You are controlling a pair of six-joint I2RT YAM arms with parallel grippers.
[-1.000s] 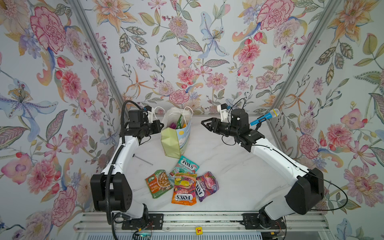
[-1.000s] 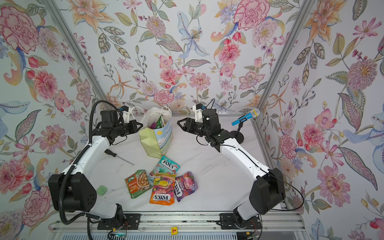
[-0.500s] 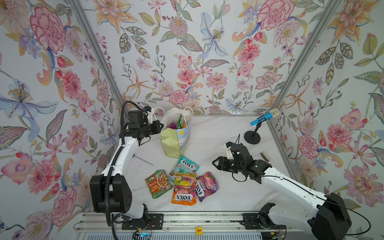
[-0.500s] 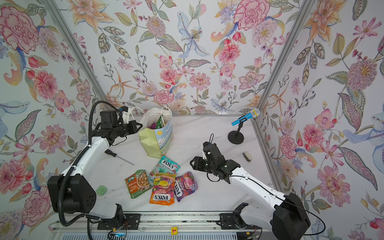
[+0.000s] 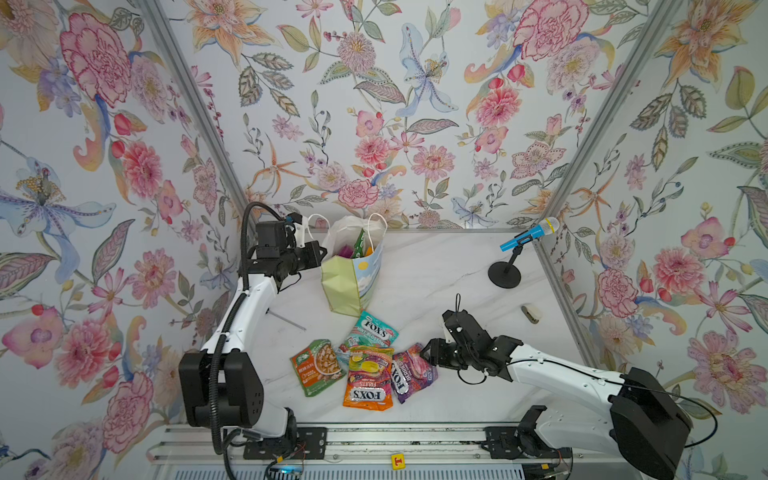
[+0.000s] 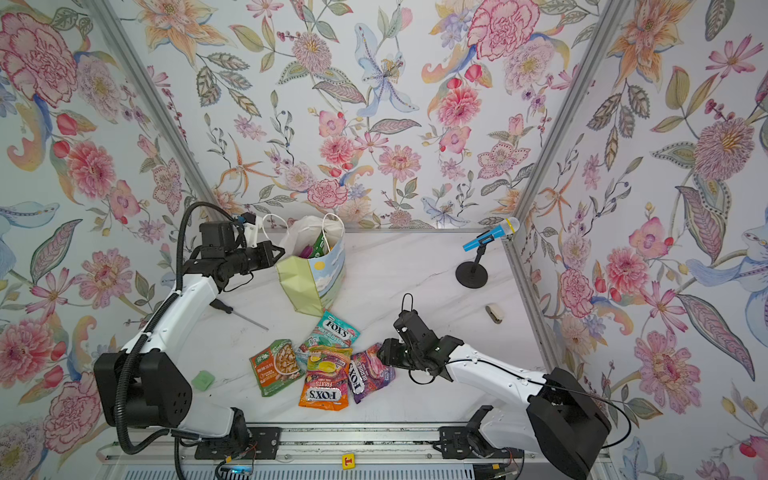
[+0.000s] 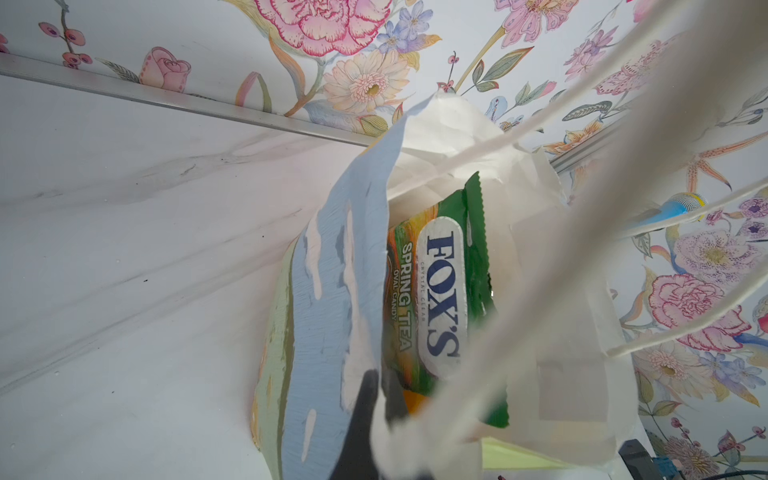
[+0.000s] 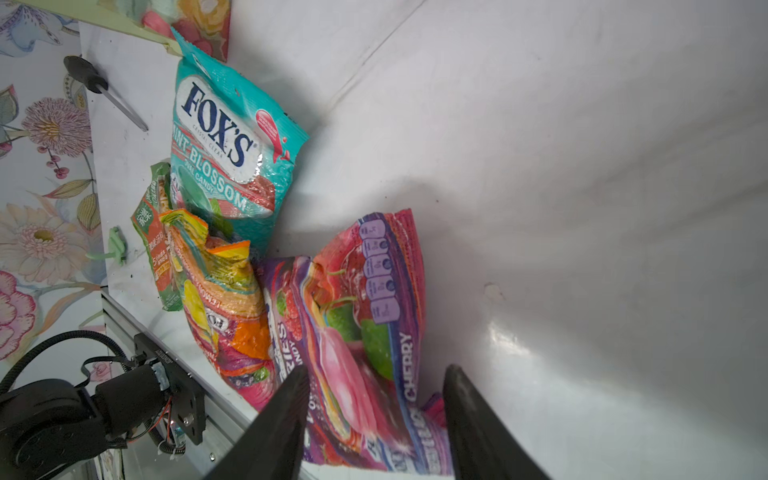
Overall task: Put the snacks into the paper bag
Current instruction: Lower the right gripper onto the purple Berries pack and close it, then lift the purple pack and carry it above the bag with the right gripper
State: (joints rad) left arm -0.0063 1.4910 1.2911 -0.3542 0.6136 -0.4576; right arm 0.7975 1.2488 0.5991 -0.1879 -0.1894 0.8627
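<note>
Inside the upright paper bag point(image 5: 351, 282) you can read FOX'S SPRING TEA on a green packet point(image 7: 440, 291), and your left gripper point(image 5: 320, 254) is pinched tight on the bag's rim. Near the front lie the teal FOX'S MINT BLOSSOM packet point(image 5: 372, 330), the orange FOX'S FRUITS packet point(image 5: 368, 378) and the purple FOX'S BERRIES packet point(image 8: 353, 311), whose end sits between your right gripper's point(image 8: 374, 370) half-spread fingers, not yet gripped.

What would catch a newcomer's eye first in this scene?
The bright heap of snack packets at the front middle of the table, where the right hand straddles the purple packet with open jaws. Behind stands the paper bag, a green FOX'S packet poking out, its rim pinched by the left hand.
</note>
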